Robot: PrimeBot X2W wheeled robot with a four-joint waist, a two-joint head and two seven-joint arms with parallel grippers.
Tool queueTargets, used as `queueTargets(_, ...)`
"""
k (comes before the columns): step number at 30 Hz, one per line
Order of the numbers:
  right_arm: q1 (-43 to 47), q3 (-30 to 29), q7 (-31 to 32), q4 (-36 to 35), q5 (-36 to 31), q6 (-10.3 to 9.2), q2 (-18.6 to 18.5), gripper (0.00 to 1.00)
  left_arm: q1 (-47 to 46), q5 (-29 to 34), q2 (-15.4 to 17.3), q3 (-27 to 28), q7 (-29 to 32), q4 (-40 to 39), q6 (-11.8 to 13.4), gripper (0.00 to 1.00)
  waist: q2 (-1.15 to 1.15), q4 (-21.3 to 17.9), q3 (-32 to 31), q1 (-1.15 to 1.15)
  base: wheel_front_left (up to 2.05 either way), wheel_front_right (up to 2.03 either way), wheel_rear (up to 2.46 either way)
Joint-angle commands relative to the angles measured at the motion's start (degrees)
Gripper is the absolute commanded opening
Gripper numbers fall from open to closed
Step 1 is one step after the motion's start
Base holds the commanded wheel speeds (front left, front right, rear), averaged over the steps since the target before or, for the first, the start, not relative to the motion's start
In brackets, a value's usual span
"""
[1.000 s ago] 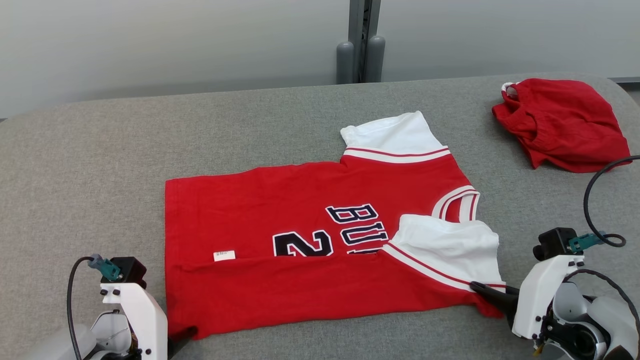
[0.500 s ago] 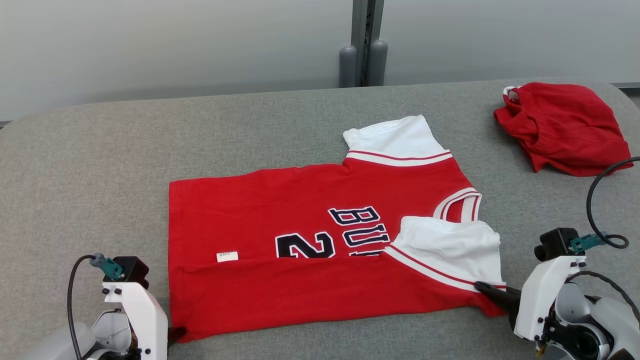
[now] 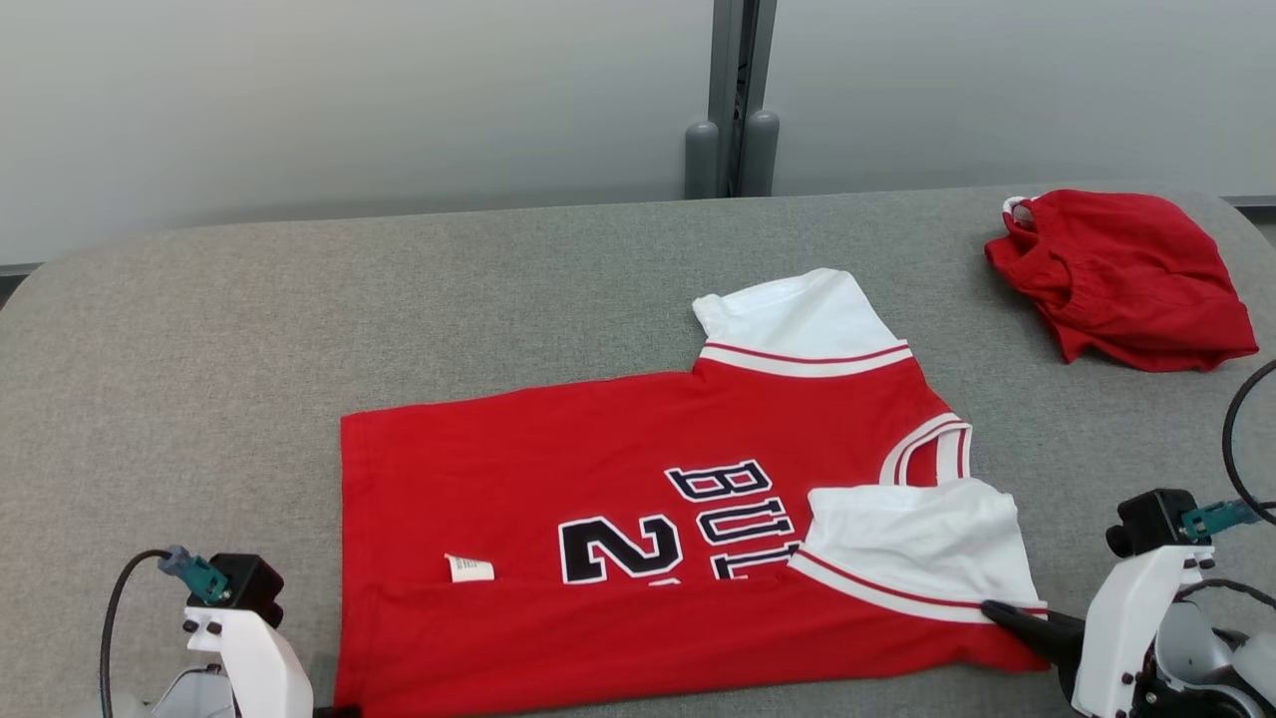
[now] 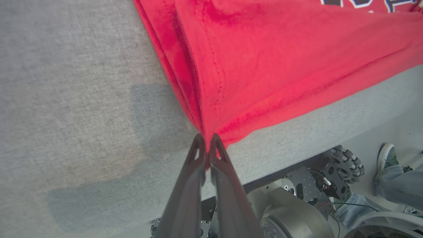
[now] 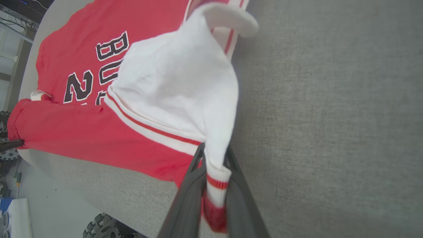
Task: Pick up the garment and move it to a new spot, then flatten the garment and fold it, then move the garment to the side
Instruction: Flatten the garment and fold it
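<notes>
Firmly held at both near corners

Pressed almost together, the left gripper (image 4: 205, 138) clamps the hem-side near corner of the red garment (image 3: 598, 479). The right gripper (image 5: 214, 152) nips the striped trim of the white sleeve (image 5: 175, 82) at the shoulder end. From both pinches the cloth spreads away from the robot across the grey table (image 3: 399, 299), its long axis running left to right, hem leftward and collar rightward. Each arm has its own nearer corner, so the coming move likely needs both travelling in step. Red shorts (image 3: 1121, 274) lie well apart, far right.
</notes>
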Motion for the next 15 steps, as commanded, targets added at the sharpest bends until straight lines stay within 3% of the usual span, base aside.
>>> queueTargets(1,1.7,-0.8,0.6,-0.7,-0.5,0.00,-1.1,0.00,1.3,-0.4,1.4,-0.1,-0.2,-1.1,0.8,0.00,0.00,0.1,-0.3,0.00,0.00,0.00,0.00)
queueTargets(15,13.6,-9.3,3.3,-8.8,-3.4,-0.01,-3.0,0.00,5.7,-0.8,5.9,-0.8,-0.3,-8.8,4.7,0.00,0.00,0.3,-1.5,0.00,0.00,0.00,0.00)
